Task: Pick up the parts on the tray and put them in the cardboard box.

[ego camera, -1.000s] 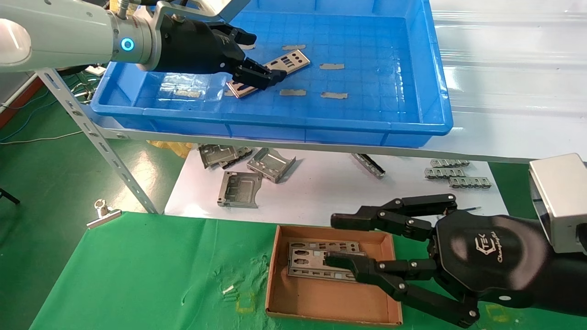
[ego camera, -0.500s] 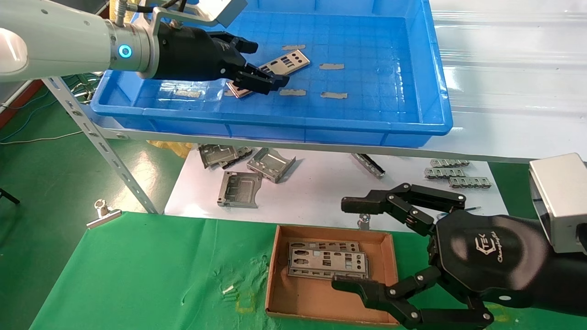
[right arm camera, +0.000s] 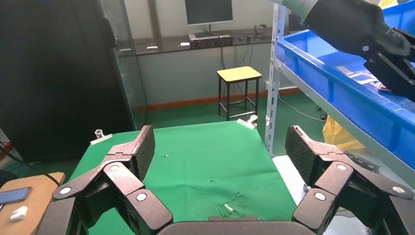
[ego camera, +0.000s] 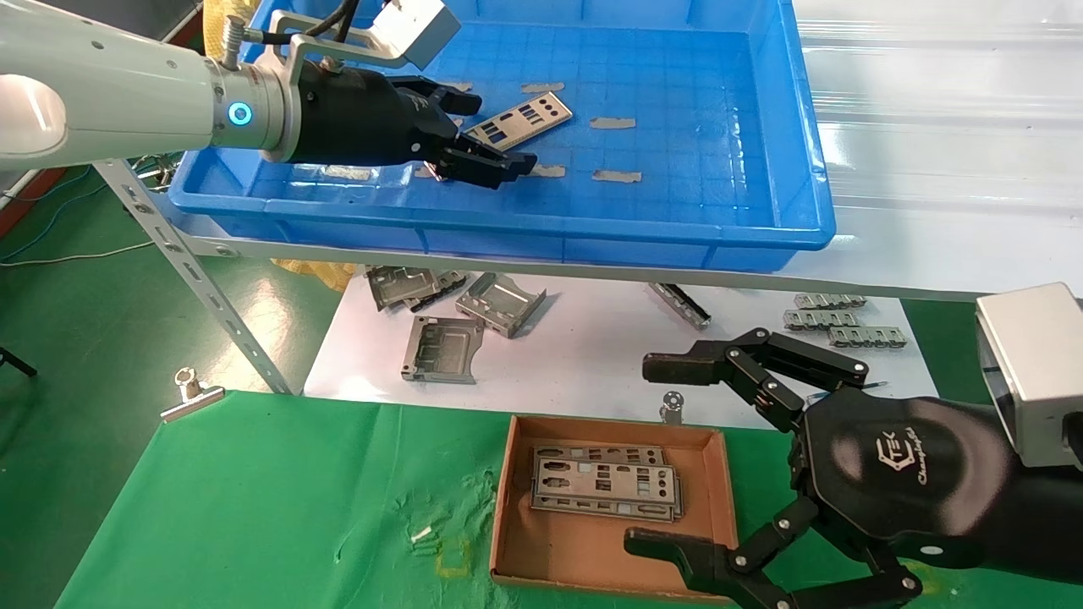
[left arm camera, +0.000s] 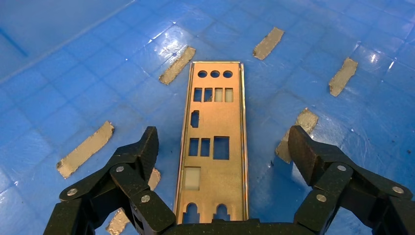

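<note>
One "TEK" logo, right hand (ego camera: pixel 689 461) casing.

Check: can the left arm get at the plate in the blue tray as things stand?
Probably yes. The left gripper is inside the tray, its open jaws straddling the near end of the plate. Nothing lies on the plate; only flat tape strips sit beside it.

Our right hand (ego camera: pixel 660 452) has spread wide, holding nothing. Our left hand (ego camera: pixel 491 167) has come down a little.
</note>
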{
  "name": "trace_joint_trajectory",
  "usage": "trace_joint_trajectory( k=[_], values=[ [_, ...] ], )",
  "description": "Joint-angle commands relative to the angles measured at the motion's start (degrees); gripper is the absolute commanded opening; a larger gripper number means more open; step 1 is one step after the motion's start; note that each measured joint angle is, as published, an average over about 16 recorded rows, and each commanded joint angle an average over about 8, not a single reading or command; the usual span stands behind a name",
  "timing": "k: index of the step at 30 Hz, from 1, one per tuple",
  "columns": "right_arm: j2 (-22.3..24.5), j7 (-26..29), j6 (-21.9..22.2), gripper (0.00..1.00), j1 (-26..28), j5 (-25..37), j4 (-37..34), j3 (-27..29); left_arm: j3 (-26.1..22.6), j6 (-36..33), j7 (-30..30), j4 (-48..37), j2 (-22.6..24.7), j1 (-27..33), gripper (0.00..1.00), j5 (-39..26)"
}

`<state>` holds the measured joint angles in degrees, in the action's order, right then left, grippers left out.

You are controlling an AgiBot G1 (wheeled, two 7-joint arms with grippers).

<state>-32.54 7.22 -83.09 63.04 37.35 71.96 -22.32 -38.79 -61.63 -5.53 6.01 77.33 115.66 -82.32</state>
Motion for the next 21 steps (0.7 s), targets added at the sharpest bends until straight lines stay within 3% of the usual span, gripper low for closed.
trace_joint_trajectory(
  k=[1, 21],
  values=[
    [0.00, 0.00, 0.00, 1.00, 0.00, 0.00, 0.00, 0.00, -0.10, 0.13, 0.01, 0.12, 0.01, -0.09, 0.00, 0.09],
    [0.00, 0.00, 0.00, 1.00, 0.00, 0.00, 0.00, -0.01, -1.00, 0.41, 0.10, 0.35, -0.07, -0.34, 0.00, 1.15]
  ],
)
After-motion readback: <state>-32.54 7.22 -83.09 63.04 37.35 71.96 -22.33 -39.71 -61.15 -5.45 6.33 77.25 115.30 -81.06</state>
